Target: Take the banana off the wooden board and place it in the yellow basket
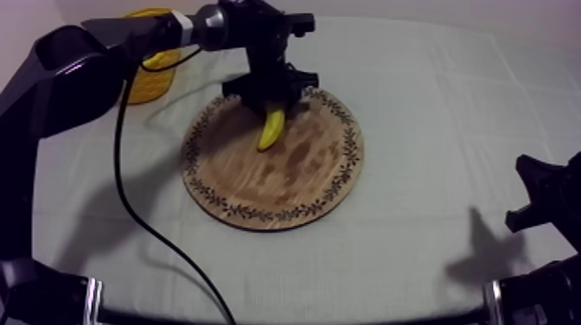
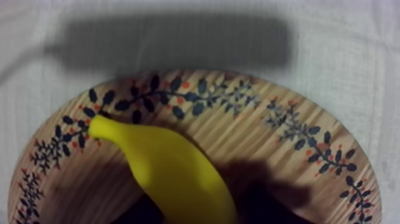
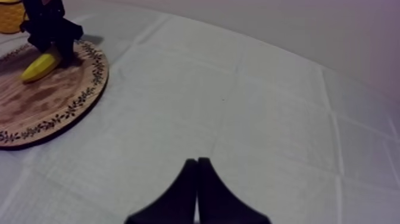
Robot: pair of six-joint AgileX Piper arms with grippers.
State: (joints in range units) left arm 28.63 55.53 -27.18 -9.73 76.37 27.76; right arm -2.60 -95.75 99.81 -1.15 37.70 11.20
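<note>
A grey-white cloth (image 1: 432, 130) (creased in a faint grid of folds) lies flat, shadowed in places, before a pale wall (image 3: 333, 30).

Worktop (image 1: 450, 130) spread with a grey-white cloth (image 3: 268, 119), faintly creased into squares. Bears a round wooden board (image 1: 303, 177) near the middle, flat on the cloth, rim patterned with dark leafy sprigs and small reddish dots. Bears also a yellow basket (image 1: 154, 85) toward the far left corner, upright, near the board yet apart from it. Darkened by shadows left of the board and toward the right edge.
</note>
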